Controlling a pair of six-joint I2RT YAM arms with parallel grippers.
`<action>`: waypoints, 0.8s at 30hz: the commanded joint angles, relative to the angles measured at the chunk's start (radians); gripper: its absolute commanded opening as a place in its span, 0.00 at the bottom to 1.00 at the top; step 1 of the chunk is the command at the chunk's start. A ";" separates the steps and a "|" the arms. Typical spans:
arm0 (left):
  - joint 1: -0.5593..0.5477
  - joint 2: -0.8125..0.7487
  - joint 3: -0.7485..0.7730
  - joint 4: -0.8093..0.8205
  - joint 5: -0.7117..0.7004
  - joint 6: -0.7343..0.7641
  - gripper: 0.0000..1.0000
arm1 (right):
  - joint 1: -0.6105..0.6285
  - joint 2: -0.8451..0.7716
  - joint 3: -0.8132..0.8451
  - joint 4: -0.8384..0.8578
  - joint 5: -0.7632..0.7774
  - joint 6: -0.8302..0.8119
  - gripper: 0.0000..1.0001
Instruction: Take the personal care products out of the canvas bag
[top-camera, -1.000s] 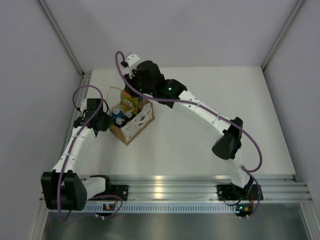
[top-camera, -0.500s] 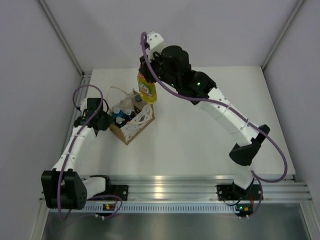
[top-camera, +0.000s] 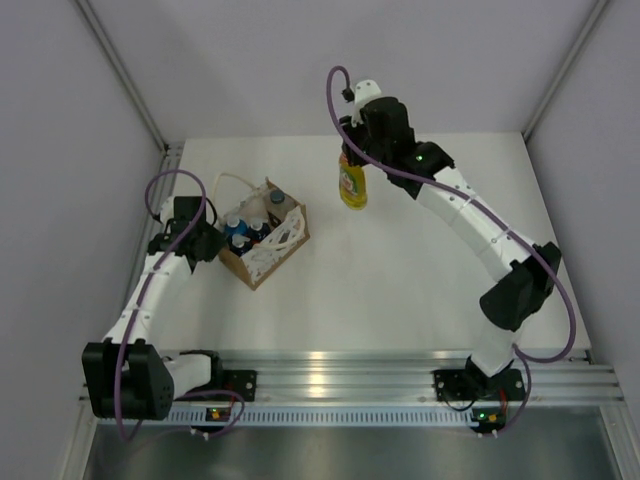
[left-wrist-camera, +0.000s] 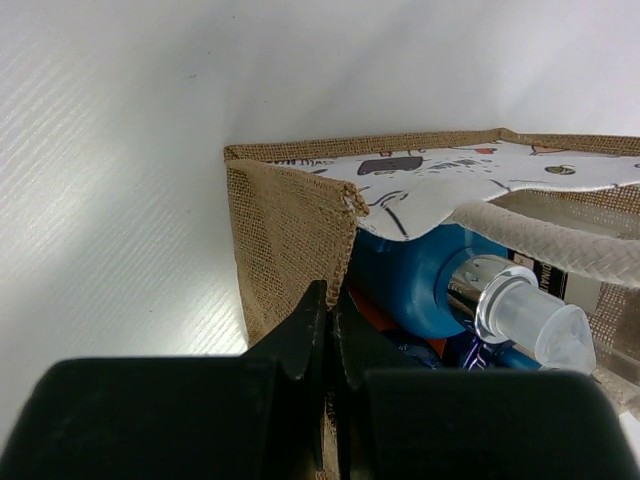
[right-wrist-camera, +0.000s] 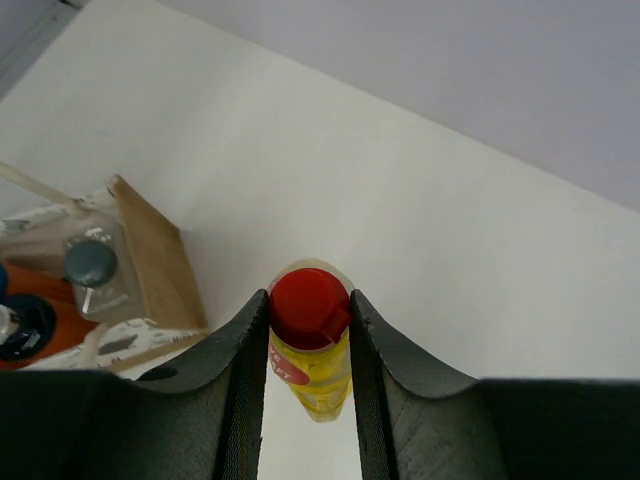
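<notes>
The canvas bag (top-camera: 262, 243) stands at the left of the table with orange-and-blue bottles (top-camera: 237, 228) and a flat whitish bottle (top-camera: 276, 205) inside. My left gripper (top-camera: 207, 243) is shut on the bag's left wall (left-wrist-camera: 290, 225); a blue bottle with a clear cap (left-wrist-camera: 520, 312) shows inside. My right gripper (top-camera: 352, 158) is shut on the red cap (right-wrist-camera: 308, 305) of the yellow bottle (top-camera: 352, 183) and holds it hanging in the air right of the bag. In the right wrist view the bag (right-wrist-camera: 150, 255) lies at the lower left with the dark-capped bottle (right-wrist-camera: 92, 262).
The white table (top-camera: 420, 260) stretches right and in front of the bag. Grey walls close in the back and sides. A metal rail (top-camera: 350, 375) runs along the near edge.
My right gripper has lifted the yellow bottle out of the bag and carried it up and to the right. The left arm and the bag have not moved.
</notes>
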 joint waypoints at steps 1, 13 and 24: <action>0.006 -0.010 -0.026 -0.013 -0.005 0.013 0.00 | -0.039 -0.137 -0.118 0.274 -0.005 0.055 0.00; 0.006 -0.030 -0.035 -0.013 0.002 0.025 0.00 | -0.111 -0.147 -0.417 0.452 -0.068 0.093 0.00; 0.006 -0.044 -0.039 -0.015 0.014 0.031 0.00 | -0.122 -0.157 -0.509 0.487 -0.108 0.102 0.43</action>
